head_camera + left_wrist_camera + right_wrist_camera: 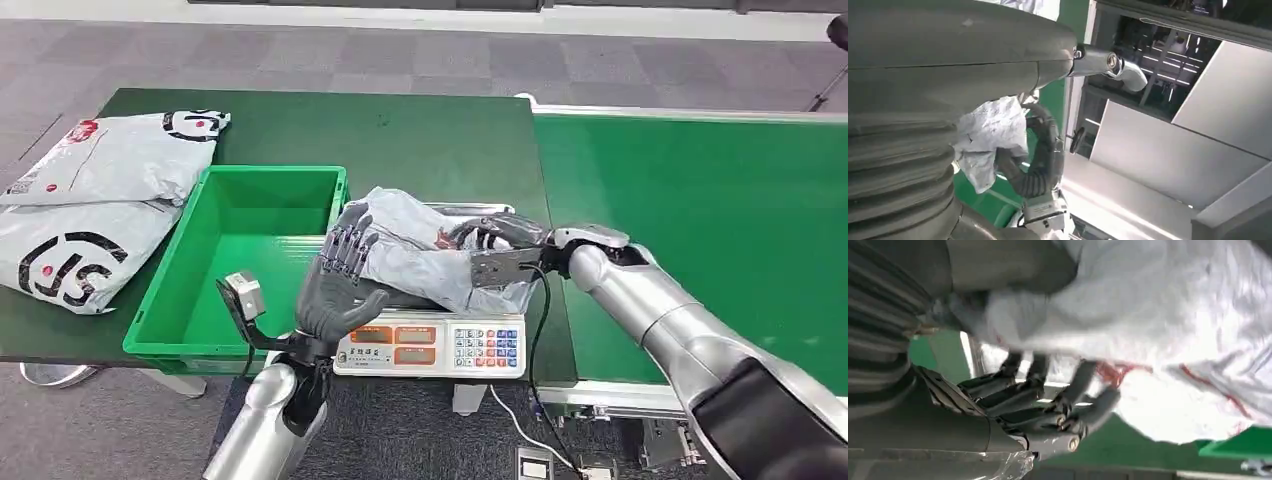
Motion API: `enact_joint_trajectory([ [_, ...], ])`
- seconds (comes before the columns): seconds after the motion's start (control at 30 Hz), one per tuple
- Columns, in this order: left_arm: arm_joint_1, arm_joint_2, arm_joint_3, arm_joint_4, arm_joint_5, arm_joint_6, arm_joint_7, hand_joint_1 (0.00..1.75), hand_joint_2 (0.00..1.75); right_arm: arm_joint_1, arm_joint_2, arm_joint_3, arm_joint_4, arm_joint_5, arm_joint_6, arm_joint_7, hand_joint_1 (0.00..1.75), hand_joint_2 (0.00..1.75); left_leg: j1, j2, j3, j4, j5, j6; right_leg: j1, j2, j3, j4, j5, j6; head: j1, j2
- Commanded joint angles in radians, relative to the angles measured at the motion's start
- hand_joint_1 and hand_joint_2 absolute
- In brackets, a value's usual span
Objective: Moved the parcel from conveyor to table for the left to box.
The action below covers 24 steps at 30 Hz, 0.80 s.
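Grey parcel (420, 255) atop scale (432, 346) at table's front edge, gripped by right hand (500, 250); left hand (338, 275) spread, fingers against parcel's left end.

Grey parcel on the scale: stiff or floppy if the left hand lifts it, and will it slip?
Likely floppy: the grey parcel is a creased, crumpled poly bag that sags over the scale under the right hand. Probably light, since it folds loosely. The glossy film may slip against the left hand, which touches its edge.
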Motion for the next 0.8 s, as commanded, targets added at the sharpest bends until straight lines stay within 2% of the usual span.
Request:
enact_joint_trajectory([
  [0.03, 0.016, 0.020, 0.034, -0.023, -0.012, 0.008, 0.009, 0.00, 1.75, 0.051, -0.003, -0.095, -0.115, 0.084, -0.333, 0.077, 0.00, 1.75, 0.000, 0.003, 0.003, -0.002, -0.001, -0.001, 0.001, 0.001, 0.002, -0.002, 0.000, -0.002, 0.000, 0.000],
  [0.13, 0.024, 0.021, 0.034, -0.033, -0.015, 0.012, 0.015, 0.00, 1.75, 0.123, -0.009, -0.178, -0.224, 0.108, -0.382, 0.095, 0.00, 1.75, 0.001, 0.002, 0.002, -0.001, -0.001, -0.001, 0.001, 0.001, 0.002, -0.002, 0.000, -0.002, 0.000, 0.000],
  [0.17, 0.022, 0.021, 0.031, -0.031, -0.017, 0.009, 0.020, 0.00, 1.75, 0.143, -0.013, -0.201, -0.246, 0.130, -0.381, 0.114, 0.00, 1.75, 0.001, 0.005, 0.007, -0.005, -0.001, -0.002, 0.002, 0.002, 0.006, -0.005, 0.001, -0.004, 0.000, 0.000],
  [0.2, 0.022, 0.020, 0.031, -0.031, -0.017, 0.009, 0.020, 0.00, 1.75, 0.145, -0.015, -0.201, -0.246, 0.130, -0.381, 0.114, 0.00, 1.75, 0.000, 0.002, 0.001, -0.001, 0.000, -0.001, 0.001, 0.001, 0.001, -0.001, 0.000, -0.002, 0.000, 0.000],
  [0.43, 0.000, 0.016, 0.024, -0.004, -0.019, -0.002, 0.027, 0.00, 1.75, 0.197, -0.015, -0.280, -0.250, 0.186, -0.350, 0.138, 0.00, 1.75, 0.001, 0.002, 0.003, -0.002, 0.000, -0.001, 0.001, 0.000, 0.002, -0.002, 0.000, -0.002, 0.000, 0.000],
  [0.57, -0.001, 0.016, 0.022, -0.005, -0.020, 0.000, 0.026, 0.00, 1.75, 0.224, -0.019, -0.347, -0.289, 0.110, -0.322, 0.080, 0.00, 1.75, 0.000, 0.001, 0.001, -0.001, 0.000, -0.001, 0.001, -0.001, 0.001, -0.001, 0.000, -0.002, 0.000, 0.000],
  [0.67, 0.000, 0.019, 0.022, -0.008, -0.019, 0.004, 0.020, 0.00, 1.75, 0.283, -0.004, -0.445, -0.381, 0.019, -0.336, 0.010, 0.00, 1.75, 0.000, 0.003, 0.004, -0.003, 0.000, -0.002, 0.001, 0.000, 0.003, -0.003, 0.000, -0.003, 0.000, 0.000],
  [0.8, -0.026, 0.018, 0.011, 0.029, -0.021, 0.003, 0.005, 0.00, 1.75, 0.381, 0.020, -0.566, -0.520, -0.098, -0.280, -0.072, 0.00, 1.75, 0.000, 0.000, 0.001, -0.001, 0.000, -0.001, 0.000, -0.001, 0.001, -0.001, 0.000, -0.002, 0.000, 0.000],
])
